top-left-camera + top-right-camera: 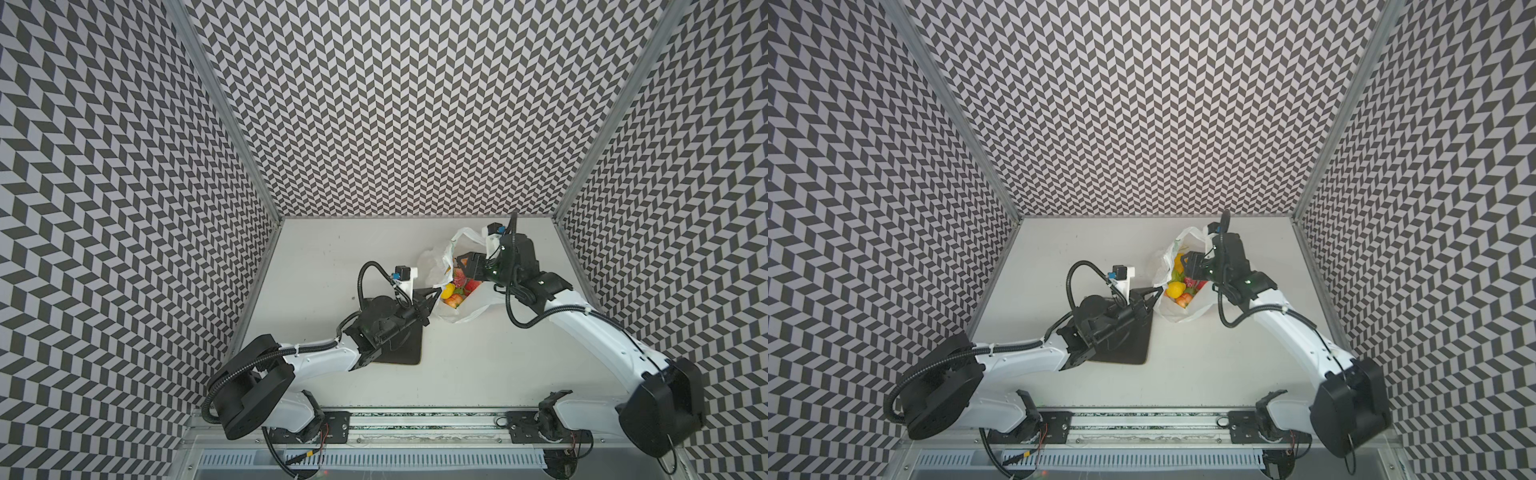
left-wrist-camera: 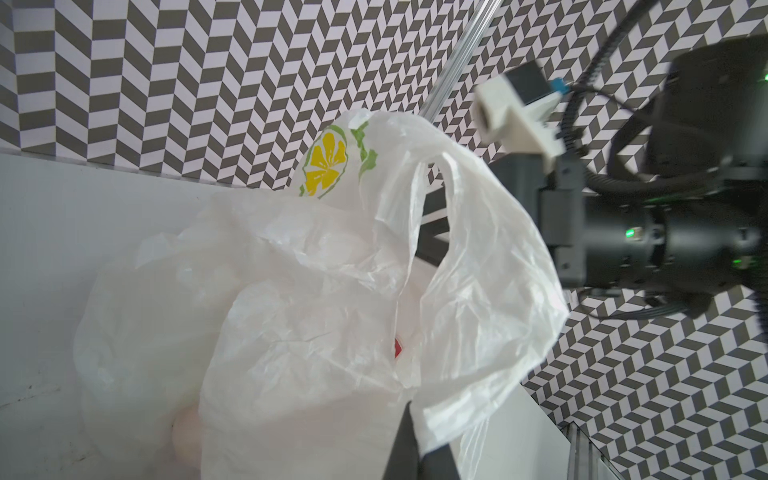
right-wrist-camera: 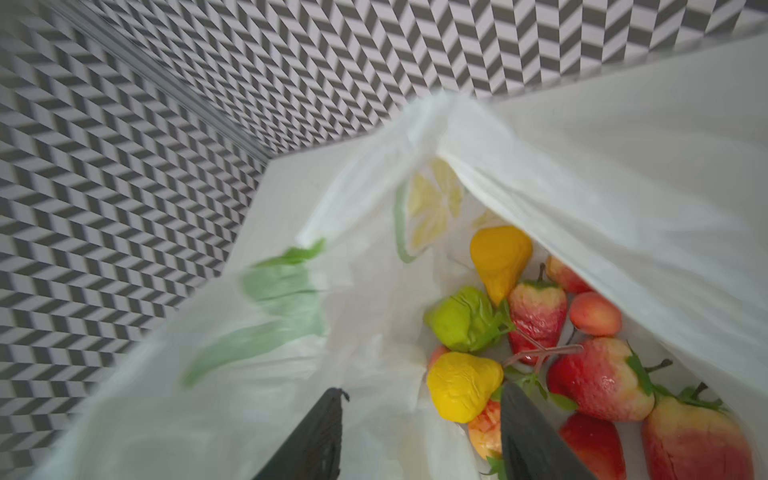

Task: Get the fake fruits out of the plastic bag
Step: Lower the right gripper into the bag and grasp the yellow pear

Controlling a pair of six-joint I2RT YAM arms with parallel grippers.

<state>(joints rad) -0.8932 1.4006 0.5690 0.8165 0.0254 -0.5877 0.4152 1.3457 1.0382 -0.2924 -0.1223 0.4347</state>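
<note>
On the white table [image 1: 332, 257], the closed left gripper [image 1: 435, 293] holds back the plastic bag [image 1: 473, 307] at nine o'clock, baring fake fruits [image 3: 536, 311] for the half-open, empty right gripper [image 3: 420, 390].

The plastic bag [image 2: 316, 291] is seen as thin, crinkled, translucent white film. The fake fruits [image 3: 598, 378] are shown in glossy, wrinkled plastic. The tabletop [image 1: 478, 365] is rendered smooth and matt.
</note>
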